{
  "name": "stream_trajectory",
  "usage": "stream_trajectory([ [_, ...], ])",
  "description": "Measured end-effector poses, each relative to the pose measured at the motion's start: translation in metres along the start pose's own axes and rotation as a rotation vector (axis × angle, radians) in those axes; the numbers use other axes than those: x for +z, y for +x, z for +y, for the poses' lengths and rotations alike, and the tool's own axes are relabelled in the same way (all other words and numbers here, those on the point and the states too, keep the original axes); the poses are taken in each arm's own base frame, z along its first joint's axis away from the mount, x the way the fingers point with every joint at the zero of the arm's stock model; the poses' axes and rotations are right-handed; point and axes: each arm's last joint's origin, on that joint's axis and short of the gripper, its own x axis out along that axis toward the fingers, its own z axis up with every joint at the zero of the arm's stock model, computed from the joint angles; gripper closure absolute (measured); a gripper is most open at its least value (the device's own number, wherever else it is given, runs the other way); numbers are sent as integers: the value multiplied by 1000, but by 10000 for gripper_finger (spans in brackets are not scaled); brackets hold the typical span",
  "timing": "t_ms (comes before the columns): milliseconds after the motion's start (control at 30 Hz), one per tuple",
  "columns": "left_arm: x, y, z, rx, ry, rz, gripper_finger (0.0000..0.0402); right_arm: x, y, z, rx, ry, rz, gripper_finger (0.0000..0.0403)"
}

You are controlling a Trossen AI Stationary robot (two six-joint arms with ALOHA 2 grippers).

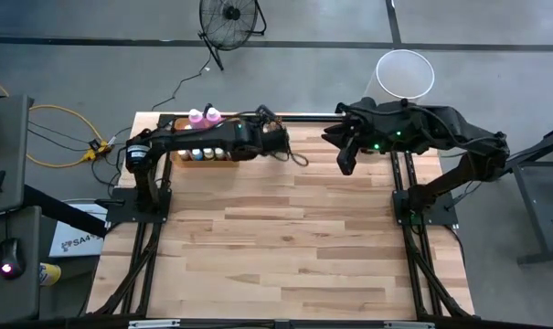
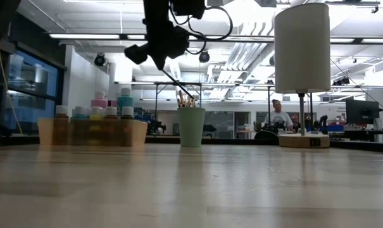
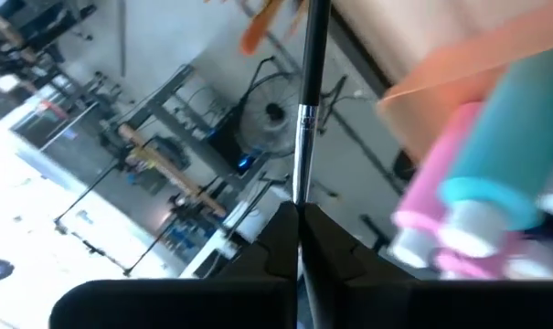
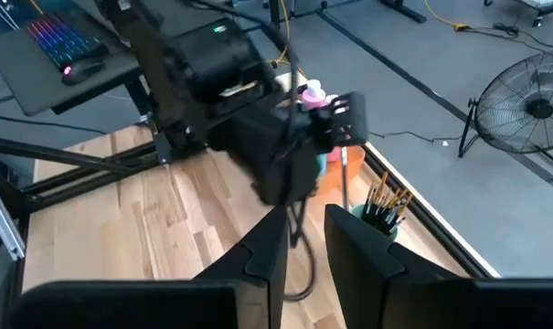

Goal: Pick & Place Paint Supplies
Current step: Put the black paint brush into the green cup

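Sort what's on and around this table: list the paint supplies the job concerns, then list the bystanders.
Job:
- small paint bottles
- pink bottle and blue bottle
- brush pinched in the left gripper
- brushes standing in the cup

Bystanders:
- green cup
- orange tray
- lamp
- floor fan
- right gripper, open, idle

Lab: concrete floor, strip lights, workstations.

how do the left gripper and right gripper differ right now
The left gripper is shut on a thin dark-handled brush, raised over the green cup. The right gripper is open and holds nothing, hovering farther along the table's back edge. Both hang above the table.
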Motion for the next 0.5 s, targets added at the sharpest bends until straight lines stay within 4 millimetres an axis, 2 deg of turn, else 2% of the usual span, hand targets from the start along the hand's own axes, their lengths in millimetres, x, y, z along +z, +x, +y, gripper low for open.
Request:
stream_trajectory([
  [200,-9,21,15,34,80,40,401,-1,-5,-3,-3,-30,5,332],
  [500,-4,52,23,21,228,69,401,-1,-4,-2,0,-79,6,332],
])
